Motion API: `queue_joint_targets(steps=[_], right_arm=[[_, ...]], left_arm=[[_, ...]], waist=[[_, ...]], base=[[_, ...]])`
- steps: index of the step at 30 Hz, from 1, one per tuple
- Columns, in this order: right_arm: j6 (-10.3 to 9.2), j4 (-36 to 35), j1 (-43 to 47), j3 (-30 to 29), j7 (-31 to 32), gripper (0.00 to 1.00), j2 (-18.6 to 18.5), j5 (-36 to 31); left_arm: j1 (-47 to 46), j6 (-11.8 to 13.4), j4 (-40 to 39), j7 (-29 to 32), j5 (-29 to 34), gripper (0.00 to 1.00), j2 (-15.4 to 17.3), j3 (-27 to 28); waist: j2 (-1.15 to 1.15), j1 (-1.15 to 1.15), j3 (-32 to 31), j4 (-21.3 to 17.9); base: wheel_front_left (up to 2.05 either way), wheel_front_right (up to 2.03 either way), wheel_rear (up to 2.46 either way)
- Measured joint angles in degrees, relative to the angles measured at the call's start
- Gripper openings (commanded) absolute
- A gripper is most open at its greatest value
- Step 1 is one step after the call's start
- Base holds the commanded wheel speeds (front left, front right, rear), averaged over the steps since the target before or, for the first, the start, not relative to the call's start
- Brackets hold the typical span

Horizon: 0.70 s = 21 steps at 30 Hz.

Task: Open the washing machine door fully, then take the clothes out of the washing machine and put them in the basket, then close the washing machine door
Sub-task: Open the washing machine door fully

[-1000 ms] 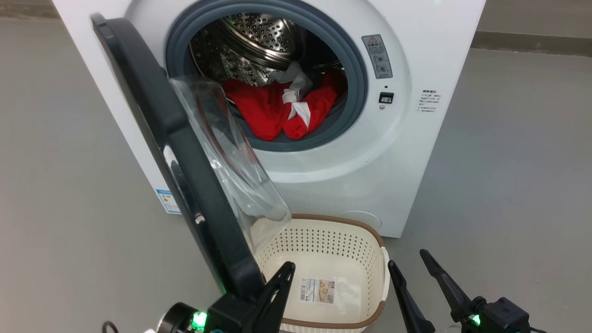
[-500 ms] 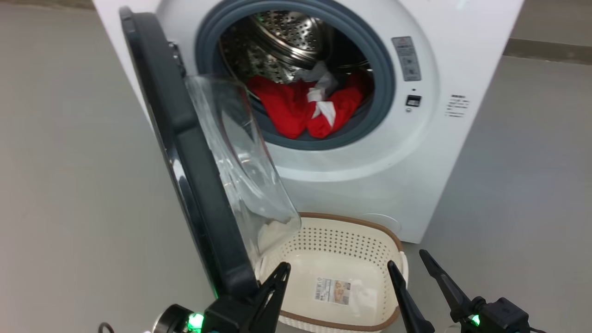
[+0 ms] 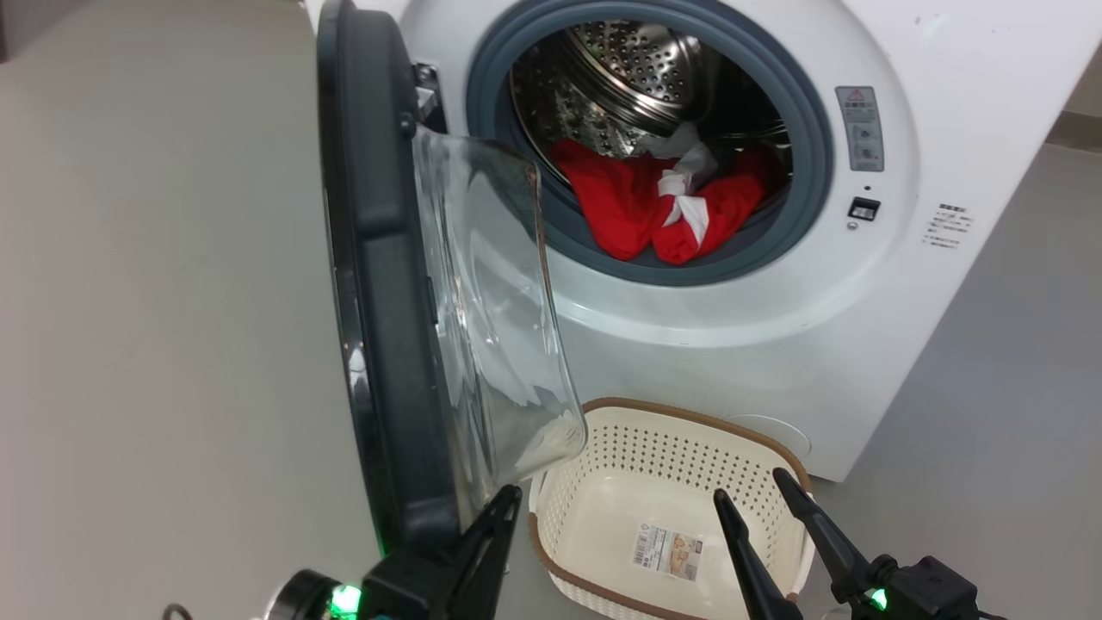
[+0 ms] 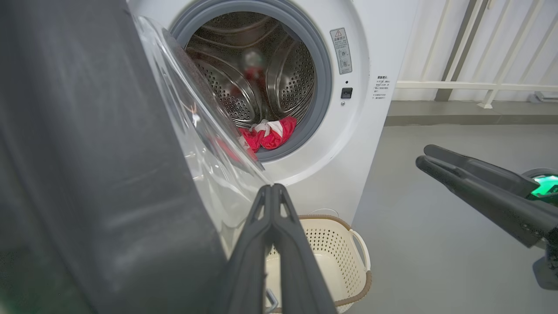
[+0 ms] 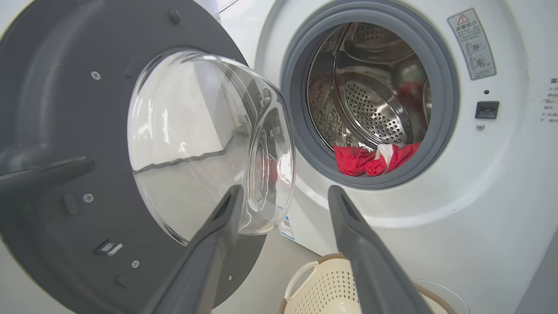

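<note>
The washing machine stands with its door swung out, edge-on to me, the glass bowl bulging right. Red and white clothes lie at the drum's front lip. The cream basket sits on the floor below the opening with only a sticker inside. My left gripper is shut with nothing in it, its tip by the door's inner rim under the glass. My right gripper hangs open over the basket. The left wrist view shows the door, the clothes and the basket. The right wrist view shows the door and the clothes.
Grey floor runs to the left of the door and to the right of the machine. A white railing and a low kerb stand behind the machine on the right. The door's lower edge overhangs the basket's left side.
The camera has turned, so the machine sits further right in the picture. The door has swung wider from the opening, with my shut left gripper staying at its inner lower rim. The right gripper stays open.
</note>
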Motion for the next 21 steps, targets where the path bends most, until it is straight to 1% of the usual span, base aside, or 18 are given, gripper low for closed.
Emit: queue_joint_targets(steps=[10,21], right_arm=[[0.00,-0.03,0.03,0.02,0.00,1.00,0.00,0.00],[0.00,-0.45,0.04,0.16,0.60,1.00,-0.01,-0.20]], left_arm=[[1.30,2.04,-0.35,-1.11,-0.09,0.00,0.93,2.74],[3.35,5.08,-0.13,-3.10,-0.16,0.00,2.87,7.79]], waist=[[0.00,0.00,-0.19,1.48],[0.00,0.00,0.73,1.14]], base=[[0.00,0.00,0.00],[0.00,0.00,0.00]])
